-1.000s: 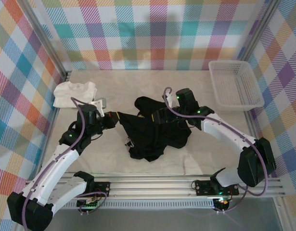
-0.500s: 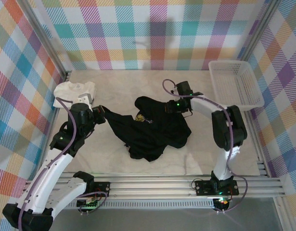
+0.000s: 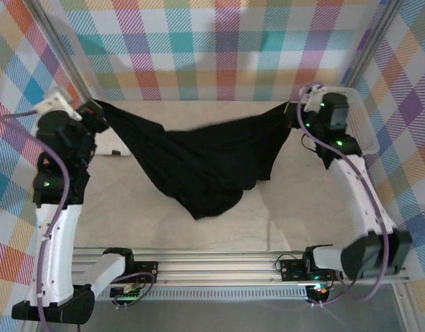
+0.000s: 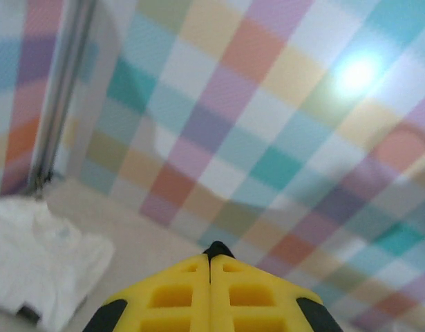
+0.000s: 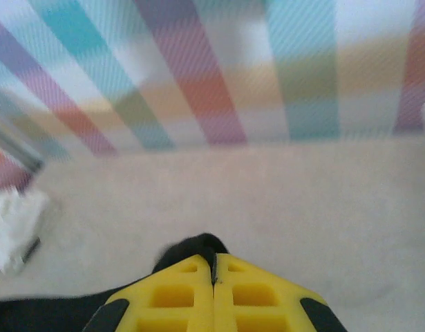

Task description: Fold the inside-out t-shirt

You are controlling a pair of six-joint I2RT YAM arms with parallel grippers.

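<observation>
The black inside-out t-shirt (image 3: pixel 198 162) hangs stretched in the air between my two raised arms, sagging to a point near the table's middle. My left gripper (image 3: pixel 95 111) is shut on its left end at the far left. My right gripper (image 3: pixel 289 114) is shut on its right end at the far right. In the left wrist view a tip of black cloth (image 4: pixel 218 250) pokes out between the closed yellow fingers (image 4: pixel 177 294). In the right wrist view black cloth (image 5: pixel 191 250) bulges from the closed yellow fingers (image 5: pixel 248 294).
A folded white t-shirt (image 3: pixel 105 144) lies on the table behind my left arm, also in the left wrist view (image 4: pixel 39 266). A white plastic basket (image 3: pixel 350 128) stands at the far right. Plaid walls enclose the beige table (image 3: pixel 129 214).
Both arms have risen and swung apart, lifting the crumpled shirt off the table and stretching it wide. The right gripper has closed on the shirt.
</observation>
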